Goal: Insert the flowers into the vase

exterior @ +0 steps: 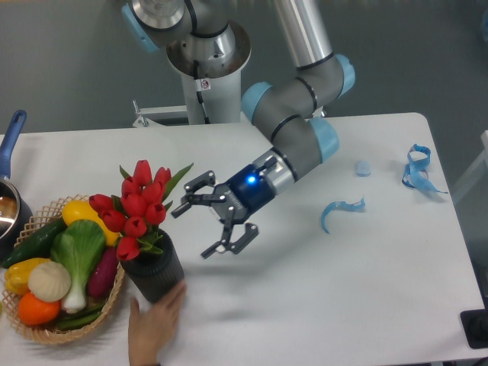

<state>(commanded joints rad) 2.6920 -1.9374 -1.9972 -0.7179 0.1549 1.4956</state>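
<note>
Now, line by line:
Flowers (139, 207): standing in the vase (155, 271) at the near left of the table (320, 297), red heads bunching above the dark grey mouth, green leaves sticking up and to the right.
Vase: sitting upright on the white tabletop, just right of the basket (46, 332) — touching it or not, cannot tell.
Gripper (215, 219): hanging over the table right of the flowers, fingers spread wide and holding nothing, clearly apart from the blooms; blue light glowing on the wrist behind it.
Arm: reaching in from the far side, bending down and left towards the vase.
Hand (155, 323): a person's hand coming in from the near edge, fingertips resting against the base of the vase.
Basket: lying at the near left corner, carrying vegetables — yellow pepper, green leafy stalk, white bulb, orange fruit, purple piece, cucumber.
Pot (11, 183): showing partly at the left edge, blue handle pointing to the far side.
Blue scraps: one curled strip (341, 210) lying right of centre, a looped ribbon (418, 169) near the right edge, a small pale lump (362, 168) between them, further back.
</note>
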